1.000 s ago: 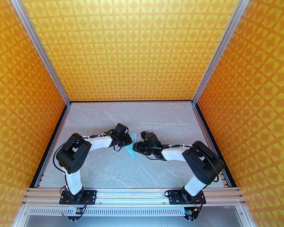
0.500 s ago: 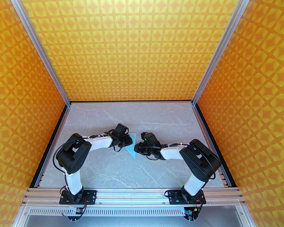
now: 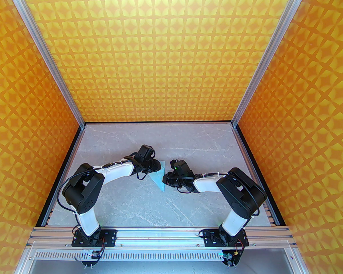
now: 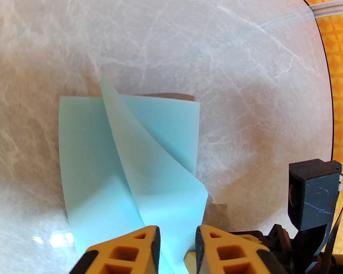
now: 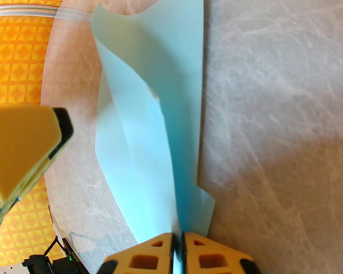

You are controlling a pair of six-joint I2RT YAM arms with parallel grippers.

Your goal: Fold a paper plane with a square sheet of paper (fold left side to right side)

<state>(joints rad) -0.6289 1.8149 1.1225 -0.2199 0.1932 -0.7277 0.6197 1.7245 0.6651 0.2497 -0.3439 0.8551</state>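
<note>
Paper is where both my pincers meet: a thin, pale light-blue paper sheet (image 3: 159,177), partly folded into a long tapering shape, lies near the middle of the grey marbled tabletop (image 3: 125,204), its narrow tip pointing toward 6 o'clock in the overhead view. My left pincer (image 4: 177,234) sits at the sheet's 10 o'clock there. Its yellow-and-black fingers (image 4: 125,250) stand a narrow way apart, with blue paper showing in the gap; I cannot tell whether either pad touches it. From that wrist, one layer lies flat on the table while a flap curls up and leans toward 11 o'clock. My right pincer (image 5: 177,235) comes in from the sheet's 3 o'clock, its jaws pressed together on a thin edge of the paper, pinching it. From the right wrist the sheet runs away toward 12 o'clock, a loose layer bowing up off the tabletop.
</note>
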